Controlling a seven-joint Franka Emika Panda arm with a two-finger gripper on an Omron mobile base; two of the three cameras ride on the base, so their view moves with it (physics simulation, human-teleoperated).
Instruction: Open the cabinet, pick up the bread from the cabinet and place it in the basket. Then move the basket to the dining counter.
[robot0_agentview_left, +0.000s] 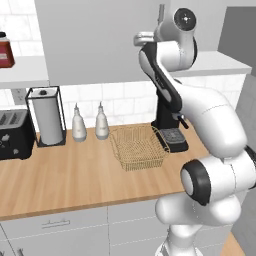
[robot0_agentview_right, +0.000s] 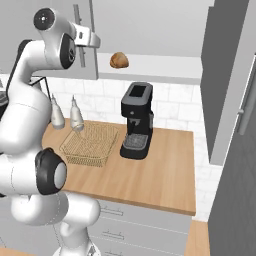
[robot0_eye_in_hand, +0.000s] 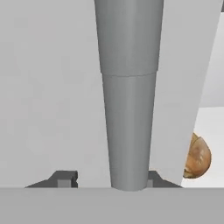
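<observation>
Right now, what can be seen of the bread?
The bread is a small round golden-brown bun with a glossy, slightly cracked crust. It sits upright on the pale shelf of the cabinet, whose right side stands open, above the coffee machine. Nothing but the shelf touches it. In the hand view it peeks out past the edge of the door, half hidden.

Toaster, towel holder, coffee machine
</observation>
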